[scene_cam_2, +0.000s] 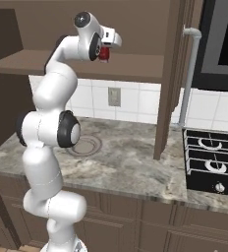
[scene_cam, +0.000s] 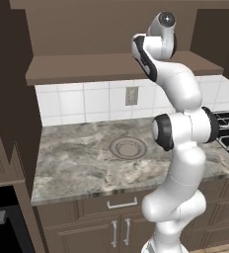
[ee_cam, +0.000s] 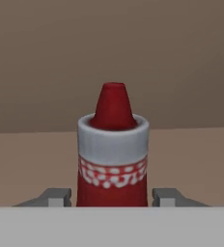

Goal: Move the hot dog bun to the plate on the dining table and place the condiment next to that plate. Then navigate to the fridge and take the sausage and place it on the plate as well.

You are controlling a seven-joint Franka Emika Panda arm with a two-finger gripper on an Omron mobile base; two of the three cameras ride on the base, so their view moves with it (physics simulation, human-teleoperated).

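The condiment (ee_cam: 113,154), a red squeeze bottle with a pointed cap and a white collar, stands upright on a brown shelf (ee_cam: 32,164). My gripper (ee_cam: 114,197) is raised to that shelf and straddles the bottle low on its body. Its fingertips (ee_cam: 61,197) sit close on either side, and a thin gap shows on each side. In the right base view the condiment (scene_cam_2: 104,53) peeks out red just under my gripper (scene_cam_2: 108,47), high above the counter. The hot dog bun, the plate, the dining table, the fridge and the sausage are out of view.
Below the shelf (scene_cam_2: 135,66) runs a marble wall counter (scene_cam: 77,168) with a round shallow disc (scene_cam: 128,147) set on it. A black gas hob (scene_cam_2: 212,162) lies to the right. A brown cabinet side panel (scene_cam_2: 167,74) and a grey pipe (scene_cam_2: 188,74) stand right of the arm.
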